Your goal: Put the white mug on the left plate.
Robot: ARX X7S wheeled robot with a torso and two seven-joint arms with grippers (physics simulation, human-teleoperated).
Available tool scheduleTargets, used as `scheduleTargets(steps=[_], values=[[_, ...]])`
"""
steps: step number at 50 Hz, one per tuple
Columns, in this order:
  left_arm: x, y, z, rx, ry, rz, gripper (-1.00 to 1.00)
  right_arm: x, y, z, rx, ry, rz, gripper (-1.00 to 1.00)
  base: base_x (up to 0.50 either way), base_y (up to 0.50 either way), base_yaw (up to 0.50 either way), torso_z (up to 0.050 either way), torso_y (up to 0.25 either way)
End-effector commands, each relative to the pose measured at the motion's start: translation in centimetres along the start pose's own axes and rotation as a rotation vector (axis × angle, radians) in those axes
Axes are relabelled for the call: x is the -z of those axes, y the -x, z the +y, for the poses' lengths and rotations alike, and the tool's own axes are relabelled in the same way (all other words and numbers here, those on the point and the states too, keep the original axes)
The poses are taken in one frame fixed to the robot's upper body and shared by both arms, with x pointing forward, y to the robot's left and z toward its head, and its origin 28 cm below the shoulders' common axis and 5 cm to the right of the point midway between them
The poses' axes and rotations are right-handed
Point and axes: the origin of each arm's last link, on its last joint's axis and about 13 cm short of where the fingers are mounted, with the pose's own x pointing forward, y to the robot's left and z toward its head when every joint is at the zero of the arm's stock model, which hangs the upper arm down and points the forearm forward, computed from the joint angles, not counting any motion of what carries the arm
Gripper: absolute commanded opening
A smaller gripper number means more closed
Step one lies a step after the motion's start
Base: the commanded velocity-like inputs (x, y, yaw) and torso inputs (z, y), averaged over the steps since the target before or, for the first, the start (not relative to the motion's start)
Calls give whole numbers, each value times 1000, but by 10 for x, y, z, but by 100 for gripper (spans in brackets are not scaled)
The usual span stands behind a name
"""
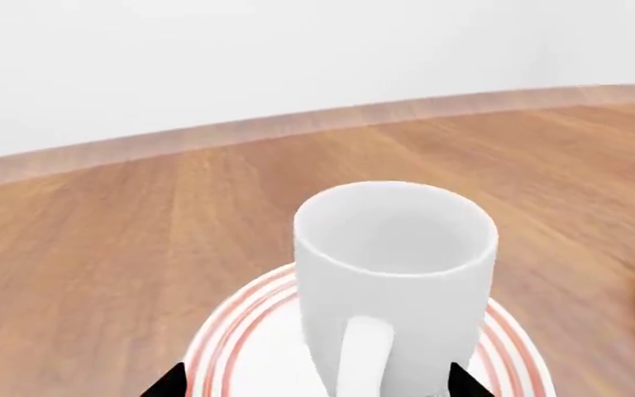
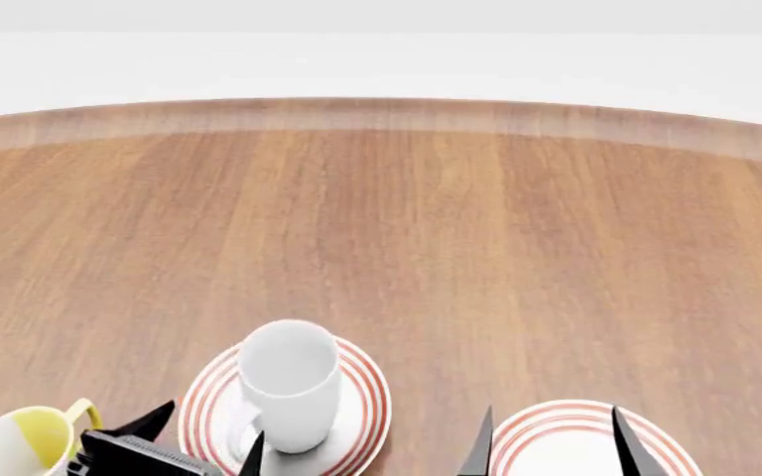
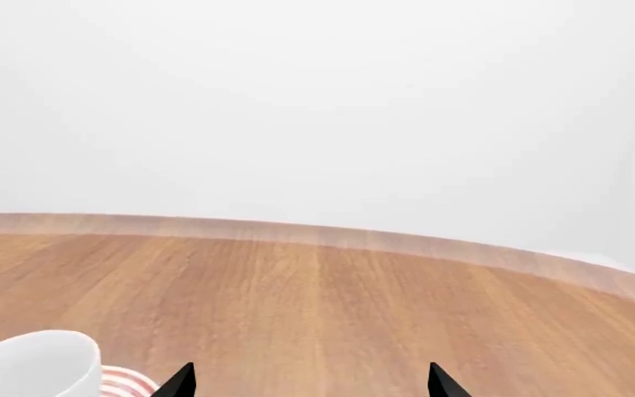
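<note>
Standing upright on the left plate (image 2: 354,416), the white mug (image 2: 289,382) is sitting near that plate's middle, its handle facing the robot. The left pincer (image 2: 202,436) is hanging just in front of the plate's near rim, tips spread wide to either side of the handle and gripping nothing. Just left of it, a yellow-lined mug (image 2: 24,444) is resting close to the near edge of the desk (image 2: 487,248). To the right, the right pincer (image 2: 554,441) is hovering over the second ringed plate (image 2: 573,421), its two tips set wide apart and empty. The two plates are lying near each other with a strip of bare wood between them. Beyond the plates, the wooden surface is stretching open to the curved far edge, with a pale wall behind.
</note>
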Motion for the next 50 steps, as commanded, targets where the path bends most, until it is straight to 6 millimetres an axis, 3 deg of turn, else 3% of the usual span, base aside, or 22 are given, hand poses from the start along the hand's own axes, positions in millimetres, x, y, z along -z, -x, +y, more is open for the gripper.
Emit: scheduleTargets(steps=[1, 10, 23, 32, 50], values=[[-2, -2, 0, -10, 5, -13, 100, -1, 0, -1, 2, 2, -2, 100, 0, 0, 0, 0, 0], [-7, 1, -1, -2, 15, -38, 100, 1, 0, -1, 3, 2, 1, 100, 0, 0, 0, 0, 0], [-47, 27, -10, 36, 17, -180, 100, -8, -2, 1, 16, -18, -59, 100, 0, 0, 0, 0, 0], [-90, 58, -14, 55, 45, -347, 100, -25, 2, 3, 5, -47, -146, 100, 0, 0, 0, 0, 0], [-141, 127, -26, 82, 18, -600, 100, -51, 24, 5, -14, -31, -234, 100, 0, 0, 0, 0, 0]])
